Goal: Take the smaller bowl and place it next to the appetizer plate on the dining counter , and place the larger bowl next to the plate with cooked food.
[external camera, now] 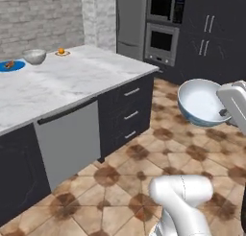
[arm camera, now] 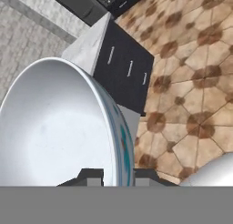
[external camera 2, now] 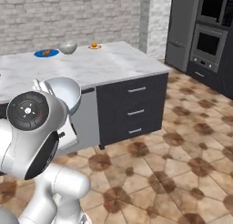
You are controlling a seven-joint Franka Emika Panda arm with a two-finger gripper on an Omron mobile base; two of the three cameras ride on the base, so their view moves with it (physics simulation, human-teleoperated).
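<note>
Carrying: small pale blue bowl (external camera: pixel 202 103) in transit.
I am holding it by the rim, gripper (arm camera: pixel 118 175) clamped, clear of the floor, heading for the red-rimmed white plate (external camera: pixel 61 53).

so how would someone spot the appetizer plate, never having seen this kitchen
Find the long marble dining counter and follow it to its far end by the brick wall. Three things sit there: a bright blue plate, a grey-white bowl, then the appetizer plate. It is the smallest, white, with something orange on it.
</note>
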